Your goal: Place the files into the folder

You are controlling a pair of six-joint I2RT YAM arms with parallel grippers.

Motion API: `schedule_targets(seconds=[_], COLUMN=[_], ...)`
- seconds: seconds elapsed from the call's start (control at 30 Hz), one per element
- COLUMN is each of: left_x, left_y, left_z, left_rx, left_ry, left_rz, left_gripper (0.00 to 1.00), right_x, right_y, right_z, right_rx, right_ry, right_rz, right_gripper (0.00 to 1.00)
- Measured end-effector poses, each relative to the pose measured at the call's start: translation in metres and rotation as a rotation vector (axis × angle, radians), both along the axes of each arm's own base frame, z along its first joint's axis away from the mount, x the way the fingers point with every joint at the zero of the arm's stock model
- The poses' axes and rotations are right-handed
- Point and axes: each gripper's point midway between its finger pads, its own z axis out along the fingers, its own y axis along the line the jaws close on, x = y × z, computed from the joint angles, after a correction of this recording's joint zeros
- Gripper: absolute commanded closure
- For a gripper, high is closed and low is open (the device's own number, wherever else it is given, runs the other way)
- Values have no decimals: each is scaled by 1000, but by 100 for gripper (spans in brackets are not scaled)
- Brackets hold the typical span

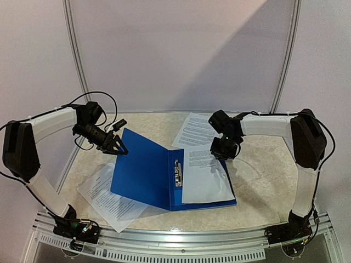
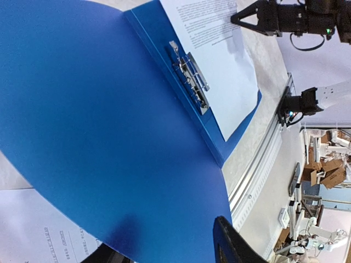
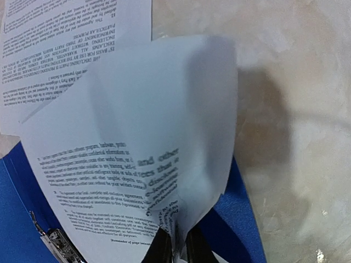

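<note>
The dark-blue folder [image 1: 145, 175] lies open on the table, its metal clip [image 1: 178, 172] along the spine. Its left cover is raised, its top edge between the spread fingers of my left gripper [image 1: 119, 147], which looks open; the cover [image 2: 109, 126] fills the left wrist view around the left gripper [image 2: 162, 236]. My right gripper [image 1: 222, 153] is shut on a curled printed sheet [image 3: 137, 137] that lies over the folder's right half [image 1: 203, 175]. A second sheet [image 1: 192, 129] lies behind the folder. A third sheet [image 1: 107, 200] lies partly under the raised cover.
An aluminium rail [image 1: 181, 238] runs along the table's near edge, with both arm bases bolted to it. White walls close in at the back and sides. The beige tabletop [image 1: 263, 181] shows to the right of the folder.
</note>
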Motion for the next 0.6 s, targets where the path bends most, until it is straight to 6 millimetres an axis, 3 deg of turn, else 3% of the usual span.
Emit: schedule_targets(seconds=[0.27, 0.4, 0.6], left_x=[0, -1, -1], left_y=[-1, -1, -2], left_z=[1, 1, 2], left_rx=[-8, -11, -13], left_ry=[2, 2, 3], left_rz=[-2, -2, -3], left_gripper=[50, 50, 50], right_x=[-4, -4, 1], right_y=[8, 10, 26], right_z=[-13, -12, -8], right_rx=[-24, -16, 41], right_ry=[24, 22, -7], right_rz=[12, 24, 71], right_gripper=[93, 99, 100])
